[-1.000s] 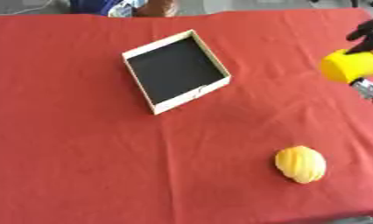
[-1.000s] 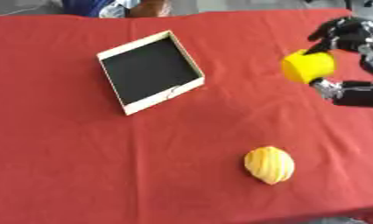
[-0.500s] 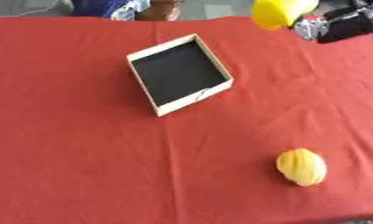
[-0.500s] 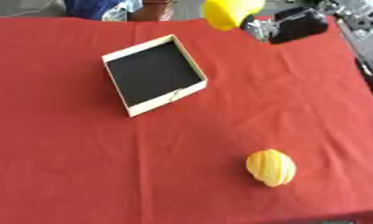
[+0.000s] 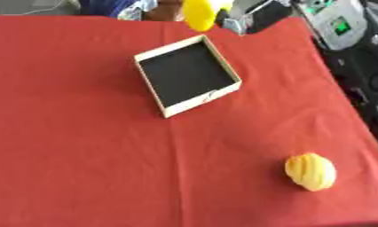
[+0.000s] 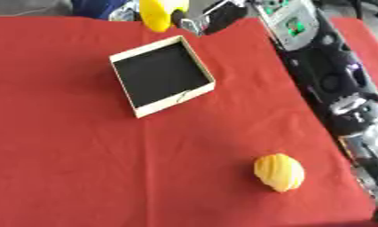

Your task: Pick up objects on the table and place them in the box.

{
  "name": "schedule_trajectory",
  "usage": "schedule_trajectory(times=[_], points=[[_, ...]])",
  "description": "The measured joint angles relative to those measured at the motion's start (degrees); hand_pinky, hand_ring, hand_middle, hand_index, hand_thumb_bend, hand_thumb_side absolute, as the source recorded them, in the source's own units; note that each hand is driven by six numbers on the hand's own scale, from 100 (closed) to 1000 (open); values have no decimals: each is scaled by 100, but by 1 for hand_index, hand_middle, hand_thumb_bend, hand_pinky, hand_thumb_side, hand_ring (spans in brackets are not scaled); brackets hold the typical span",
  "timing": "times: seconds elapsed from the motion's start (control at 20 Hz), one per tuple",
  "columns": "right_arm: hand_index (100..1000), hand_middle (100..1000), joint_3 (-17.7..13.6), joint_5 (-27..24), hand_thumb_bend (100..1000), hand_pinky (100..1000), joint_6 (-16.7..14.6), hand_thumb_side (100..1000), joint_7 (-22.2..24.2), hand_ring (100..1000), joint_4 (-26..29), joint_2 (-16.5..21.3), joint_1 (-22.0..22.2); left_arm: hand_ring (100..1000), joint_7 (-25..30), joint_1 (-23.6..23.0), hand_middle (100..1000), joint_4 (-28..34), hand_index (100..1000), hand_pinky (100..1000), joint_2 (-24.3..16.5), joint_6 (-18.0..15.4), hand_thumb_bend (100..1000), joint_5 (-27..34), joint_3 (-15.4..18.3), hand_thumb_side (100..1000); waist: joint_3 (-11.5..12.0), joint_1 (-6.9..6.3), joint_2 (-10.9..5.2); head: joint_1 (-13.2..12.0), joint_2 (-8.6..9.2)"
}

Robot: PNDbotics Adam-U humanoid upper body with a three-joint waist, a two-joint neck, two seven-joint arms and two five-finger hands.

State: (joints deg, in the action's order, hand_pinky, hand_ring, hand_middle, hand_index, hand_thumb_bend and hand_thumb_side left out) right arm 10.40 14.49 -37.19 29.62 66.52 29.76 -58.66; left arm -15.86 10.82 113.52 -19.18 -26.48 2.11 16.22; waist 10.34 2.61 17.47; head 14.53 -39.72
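Note:
A shallow cardboard box (image 5: 201,98) with a black inside lies askew on the red cloth, left of centre. Just beyond its far corner a smooth yellow object (image 5: 201,13) hangs in the air, and my right hand (image 5: 248,18) is shut on it from the right. The hand's fingers are blurred. A ridged yellow-orange croissant (image 5: 310,171) rests on the cloth at the lower right, apart from everything else. My left hand shows in neither view.
My right arm (image 6: 324,75), black with silver parts and a green-lit panel, runs along the table's right edge up to the far side. The red cloth (image 5: 83,155) covers the whole table. A person's blue clothing (image 5: 107,6) shows past the far edge.
My right hand has carried the yellow object from the table's right side up and leftward, to above the box's far corner. The box and the ridged croissant have stayed put.

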Motion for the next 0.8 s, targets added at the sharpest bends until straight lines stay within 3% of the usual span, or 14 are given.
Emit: schedule_trajectory(times=[0.5, 0.7, 0.8], points=[[670, 519, -120, 1162, 100, 832, -329, 203, -329, 838, -1024, -372, 34, 778, 85, 30, 811, 0, 885, 900, 0, 15, 162, 96, -16, 752, 59, -3, 39, -11, 1], [760, 625, -118, 1411, 100, 847, -455, 199, -455, 911, -1123, -434, 77, 776, 105, 36, 811, 0, 885, 900, 0, 18, 161, 106, -24, 752, 59, -20, 51, -30, 1], [850, 738, -119, 1506, 100, 868, -481, 198, -481, 981, -1157, -443, 77, 774, 112, 37, 811, 0, 885, 900, 0, 21, 161, 117, -44, 752, 59, -36, 54, -31, 1]])
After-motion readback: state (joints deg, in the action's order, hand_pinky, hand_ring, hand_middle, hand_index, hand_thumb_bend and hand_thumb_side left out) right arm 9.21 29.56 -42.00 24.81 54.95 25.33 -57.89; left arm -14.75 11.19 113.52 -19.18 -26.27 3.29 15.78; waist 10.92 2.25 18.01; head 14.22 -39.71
